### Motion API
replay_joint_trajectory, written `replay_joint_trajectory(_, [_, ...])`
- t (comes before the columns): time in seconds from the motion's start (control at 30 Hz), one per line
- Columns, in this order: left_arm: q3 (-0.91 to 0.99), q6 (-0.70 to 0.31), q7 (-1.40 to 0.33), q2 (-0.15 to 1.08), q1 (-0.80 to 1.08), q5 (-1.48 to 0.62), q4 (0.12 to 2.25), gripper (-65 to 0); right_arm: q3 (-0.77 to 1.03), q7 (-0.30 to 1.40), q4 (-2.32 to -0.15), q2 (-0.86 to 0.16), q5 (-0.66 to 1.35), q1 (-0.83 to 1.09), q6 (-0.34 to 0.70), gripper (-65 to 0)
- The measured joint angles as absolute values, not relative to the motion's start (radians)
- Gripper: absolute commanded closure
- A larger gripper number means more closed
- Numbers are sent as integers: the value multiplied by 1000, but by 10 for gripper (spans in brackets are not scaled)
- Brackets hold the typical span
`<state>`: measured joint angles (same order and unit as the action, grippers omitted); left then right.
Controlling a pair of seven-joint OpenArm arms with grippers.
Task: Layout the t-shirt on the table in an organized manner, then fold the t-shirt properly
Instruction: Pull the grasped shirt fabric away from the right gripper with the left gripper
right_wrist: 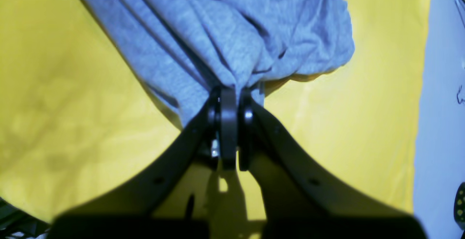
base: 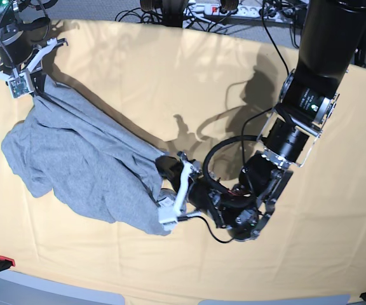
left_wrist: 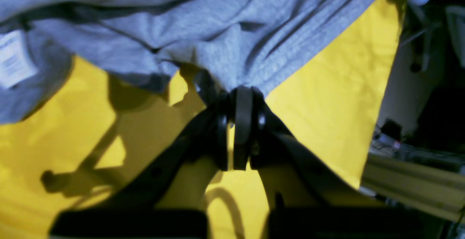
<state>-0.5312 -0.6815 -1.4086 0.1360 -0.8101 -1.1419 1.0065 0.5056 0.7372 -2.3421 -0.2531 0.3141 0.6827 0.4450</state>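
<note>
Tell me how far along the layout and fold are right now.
Done: both grippers are pinched shut on the t-shirt, the left gripper and right gripper at opposite ends. In hand: spreading it; it hangs bunched and wrinkled over the table. Left: laying it flat, then every fold.

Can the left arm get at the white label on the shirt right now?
Probably not as things stand. The left gripper is shut on a bunch of the t-shirt, so it would have to let go first. The white label lies off to the side, with only bare table between.
</note>
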Motion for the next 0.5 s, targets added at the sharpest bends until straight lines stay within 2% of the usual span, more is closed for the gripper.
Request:
replay_joint_trajectory(0.3, [-197,-682,-1415,150,-806,-1236,1007,0,505,721,-2342,-253,326,659,451,0])
replay_joint_trajectory(0.5, [-120,-682,-1421,181,-794,-1279,1010,0,505,715,-2342,-254,394,659,509,0])
